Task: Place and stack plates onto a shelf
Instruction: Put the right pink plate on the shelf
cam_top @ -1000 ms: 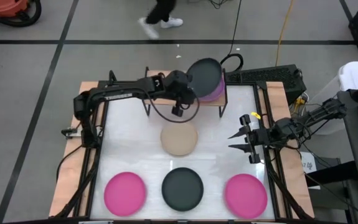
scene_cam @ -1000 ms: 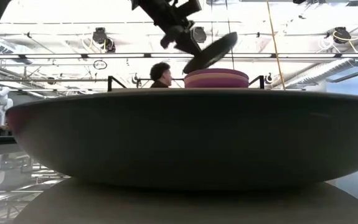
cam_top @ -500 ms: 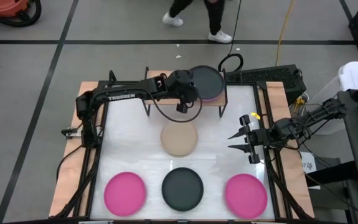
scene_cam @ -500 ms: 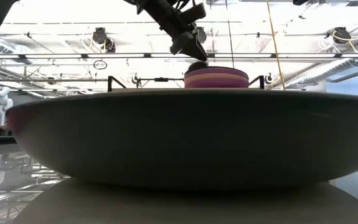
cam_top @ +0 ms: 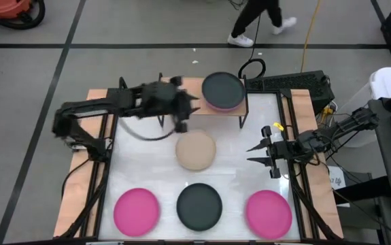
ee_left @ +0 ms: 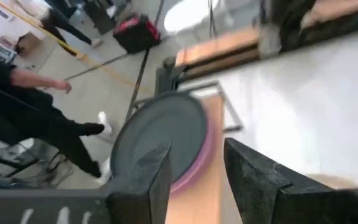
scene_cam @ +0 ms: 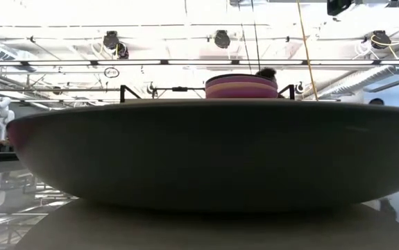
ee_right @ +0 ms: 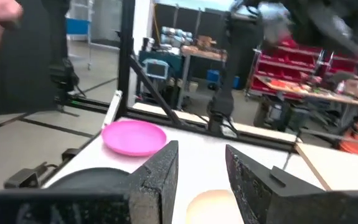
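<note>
A dark grey plate (cam_top: 222,88) lies flat on top of a stack of pink and purple plates (scene_cam: 241,87) at the right end of the light-wood shelf (cam_top: 195,87) by the table's far edge. My left gripper (cam_top: 192,105) hovers open just left of the stack, holding nothing; in the left wrist view its fingers (ee_left: 157,171) frame the dark grey plate (ee_left: 160,134) from a distance. On the tabletop lie a beige plate (cam_top: 196,150), two hot pink plates (cam_top: 136,209) (cam_top: 268,211) and another dark grey plate (cam_top: 199,206). My right gripper (cam_top: 251,154) waits open at the table's right side.
The shelf's left half (cam_top: 175,85) is bare wood. The near dark grey plate (scene_cam: 206,160) fills the low view. A person walks on the floor beyond the table's far edge (cam_top: 260,20). Cables and a keyboard (cam_top: 287,82) lie at the far right.
My left gripper held the dark grey plate tilted above the shelf, lowered it flat onto the stack, let go of it and drew back toward the table's left edge. The plate now rests level on the stack. The person behind the table has walked to the right.
</note>
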Available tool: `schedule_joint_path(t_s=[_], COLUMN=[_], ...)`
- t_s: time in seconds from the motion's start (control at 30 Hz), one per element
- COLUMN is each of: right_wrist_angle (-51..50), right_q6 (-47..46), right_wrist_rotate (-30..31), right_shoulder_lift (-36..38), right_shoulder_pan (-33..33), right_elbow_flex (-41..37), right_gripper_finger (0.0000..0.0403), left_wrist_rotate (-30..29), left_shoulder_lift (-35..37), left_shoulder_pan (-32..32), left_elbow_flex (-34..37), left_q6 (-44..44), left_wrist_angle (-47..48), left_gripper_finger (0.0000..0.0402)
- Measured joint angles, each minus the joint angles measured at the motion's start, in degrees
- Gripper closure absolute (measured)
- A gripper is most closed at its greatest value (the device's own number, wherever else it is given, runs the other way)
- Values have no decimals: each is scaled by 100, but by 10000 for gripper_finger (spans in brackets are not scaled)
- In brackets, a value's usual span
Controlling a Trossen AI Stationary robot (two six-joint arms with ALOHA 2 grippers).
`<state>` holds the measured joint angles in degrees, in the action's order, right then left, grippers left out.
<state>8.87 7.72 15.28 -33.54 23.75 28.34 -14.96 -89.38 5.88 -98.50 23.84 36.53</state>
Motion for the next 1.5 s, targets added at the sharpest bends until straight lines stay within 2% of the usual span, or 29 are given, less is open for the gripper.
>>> schedule_joint_path(t_s=[0.13, 0.23, 0.33, 0.47, 0.57, 0.63, 0.73, 0.87, 1.03, 1.33, 1.5], right_wrist_angle=[-101, -100, -101, -97, -99, -155, -720, -1780, -2919, -4086, -4240], right_q6=[-102, -105, -107, -187, -353, -591, -813, -1204, -1568, -2757, -3281], right_wrist_rotate=[14, 14, 11, 1, 22, 331, 511, 373, -95, -1967, -2800], right_shoulder_lift=[-2, -2, -1, -2, -14, -69, -152, -339, -817, -2060, -2795], right_shoulder_pan=[0, 0, -2, -2, -2, -2, -4, -4, -4, 2, 90], right_elbow_flex=[0, 0, 0, 0, 0, 0, 108, 615, 1197, 1329, 1329], right_gripper_finger=[289, 289, 289, 289, 289, 289, 289, 289, 289, 289, 289], left_wrist_rotate=[-105, -331, -394, -417, -453, -470, -469, -582, -588, -579, -571], left_shoulder_lift=[854, 1534, 2223, 2887, 3135, 3169, 3150, 3120, 3123, 3123, 3123], left_shoulder_pan=[-489, -846, -1175, -1609, -1837, -1926, -1995, -1949, -1940, -1951, -1951], left_elbow_flex=[619, 1560, 2750, 4392, 5395, 5946, 6596, 6991, 7005, 7005, 7005], left_q6=[-442, -793, -1156, -1403, -1458, -1464, -1480, -1354, -1412, -1556, -1658], left_wrist_angle=[-56, -601, -1602, -3384, -4943, -5885, -6856, -7709, -7763, -7676, -7645], left_gripper_finger=[278, 293, 299, 300, 300, 300, 300, 300, 300, 300, 300])
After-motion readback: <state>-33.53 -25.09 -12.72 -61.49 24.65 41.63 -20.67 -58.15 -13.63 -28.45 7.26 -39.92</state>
